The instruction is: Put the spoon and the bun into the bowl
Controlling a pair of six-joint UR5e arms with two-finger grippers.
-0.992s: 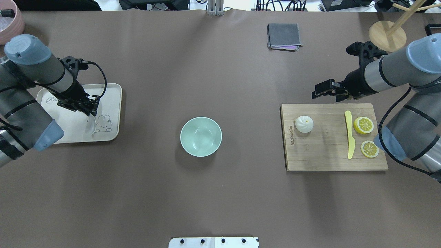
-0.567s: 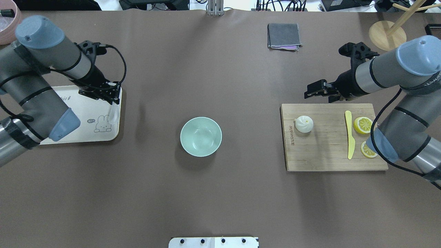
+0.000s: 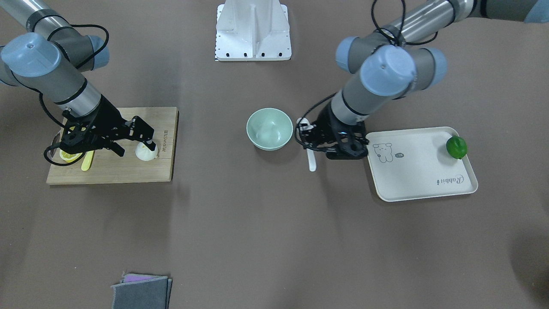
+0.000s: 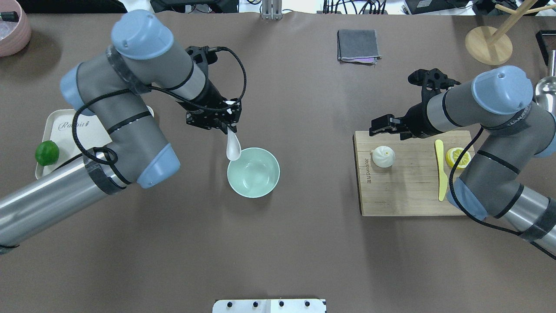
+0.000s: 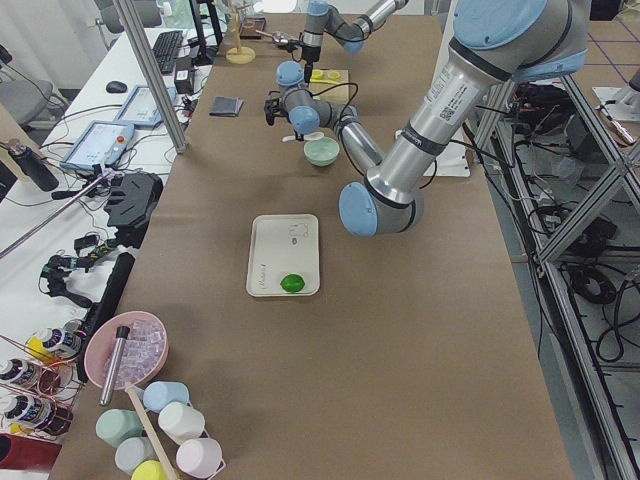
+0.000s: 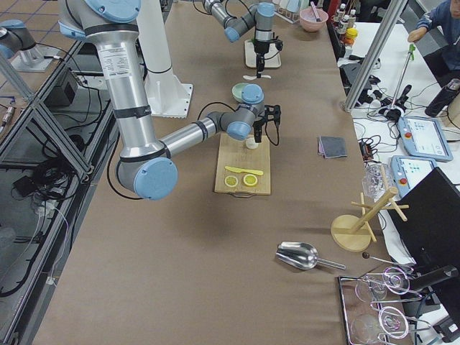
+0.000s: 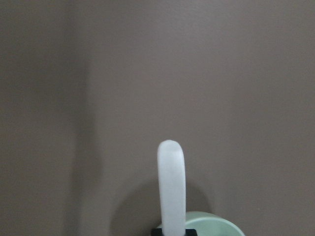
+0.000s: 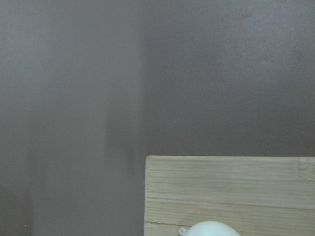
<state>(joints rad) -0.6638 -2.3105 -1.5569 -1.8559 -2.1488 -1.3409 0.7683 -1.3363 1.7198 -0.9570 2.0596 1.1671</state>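
Note:
My left gripper [image 4: 228, 126] is shut on the handle of the white spoon [image 4: 233, 148]. The scoop hangs down just above the far-left rim of the mint-green bowl [image 4: 253, 172]. In the left wrist view the spoon [image 7: 171, 187] points away over the bowl's rim [image 7: 216, 225]. The front view shows the spoon [image 3: 312, 161] beside the bowl [image 3: 269, 128]. The white bun [image 4: 383, 156] sits on the wooden board [image 4: 408, 191]. My right gripper [image 4: 384, 125] is open and empty, above the board's far edge, just beyond the bun [image 8: 211, 229].
A yellow knife [image 4: 441, 169] and a lemon slice [image 4: 458, 157] lie on the board's right part. A cream tray [image 4: 65, 126] with a green lime [image 4: 47, 153] is at left. A grey cloth [image 4: 357, 44], wooden stand [image 4: 488, 44] and metal scoop [image 4: 547, 89] lie far back.
My left arm has carried the spoon from the tray rightward to the bowl's rim. My right gripper has moved left along the board's far edge toward the bun.

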